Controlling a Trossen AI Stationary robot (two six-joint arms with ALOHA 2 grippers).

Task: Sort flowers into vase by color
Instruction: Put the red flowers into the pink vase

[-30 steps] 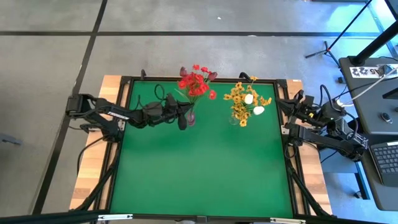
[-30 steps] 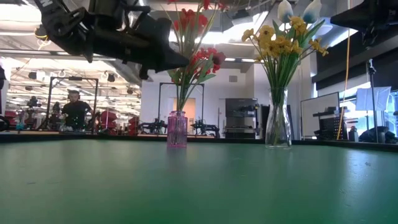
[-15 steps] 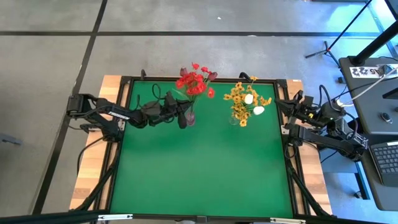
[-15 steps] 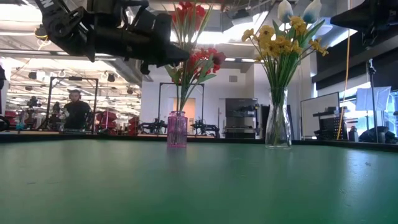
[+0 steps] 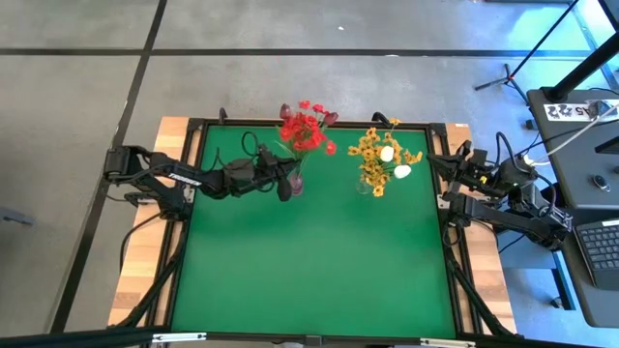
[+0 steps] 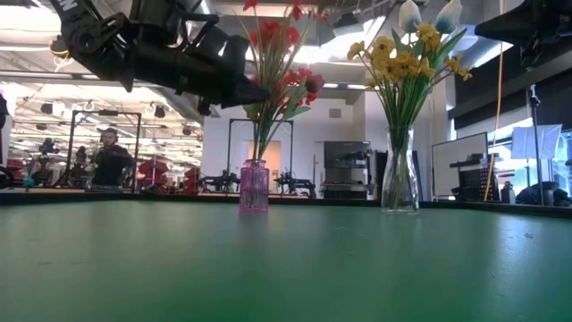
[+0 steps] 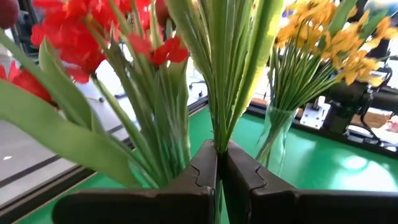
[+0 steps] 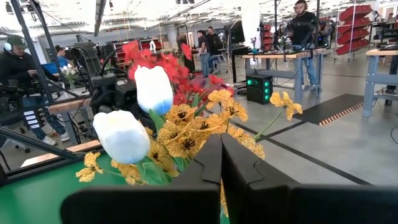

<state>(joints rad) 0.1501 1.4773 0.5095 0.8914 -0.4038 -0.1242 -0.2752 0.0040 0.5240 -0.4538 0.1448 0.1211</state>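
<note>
A pink vase (image 6: 254, 186) near the table's far edge holds red sprays (image 5: 304, 130) and maroon buds (image 5: 331, 118). Right of it, a clear vase (image 6: 399, 183) holds yellow-orange sprays (image 5: 372, 164) and two white buds (image 5: 388, 153). My left gripper (image 5: 282, 182) reaches in from the left, above the pink vase, shut on green stems. My right gripper (image 8: 221, 155) waits shut at the table's right edge (image 5: 443, 166), facing the yellow bunch and touching nothing. My left gripper (image 7: 219, 163) pinches a bundle of green stems (image 7: 221, 134) between its two fingers, well below the blossoms. The fingers come about level from the table's left, across the upright stems (image 6: 261, 107). The stems run down toward the pink vase's mouth; their lower ends are hidden.
The two vases stand well apart by the far edge (image 5: 329, 124). Green table surface (image 5: 309, 261) spreads toward the near side. Behind the table lies a workshop with racks, benches and people standing far off (image 6: 109, 159).
My left gripper has kept its hold on the stems, rising a little and then coming back down above the pink vase. The red blossoms at the top of the held spray have swayed with it, bunching together and then spreading apart.
</note>
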